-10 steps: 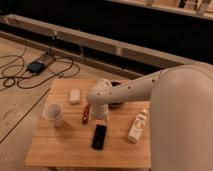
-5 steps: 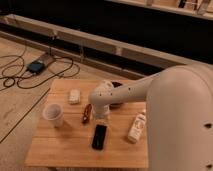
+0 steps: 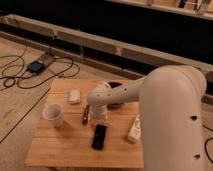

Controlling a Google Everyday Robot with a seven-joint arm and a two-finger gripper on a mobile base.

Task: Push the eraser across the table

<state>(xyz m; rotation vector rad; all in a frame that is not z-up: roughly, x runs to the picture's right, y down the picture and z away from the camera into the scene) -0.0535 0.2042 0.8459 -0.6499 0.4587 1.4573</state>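
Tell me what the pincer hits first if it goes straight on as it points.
The pincer points down over the middle of the table. It would probably meet the wooden top just beyond the far end of the eraser, though depth is unclear.

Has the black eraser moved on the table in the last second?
No. The eraser lies where it did, same gap from the white cup; the hand hangs just behind it.
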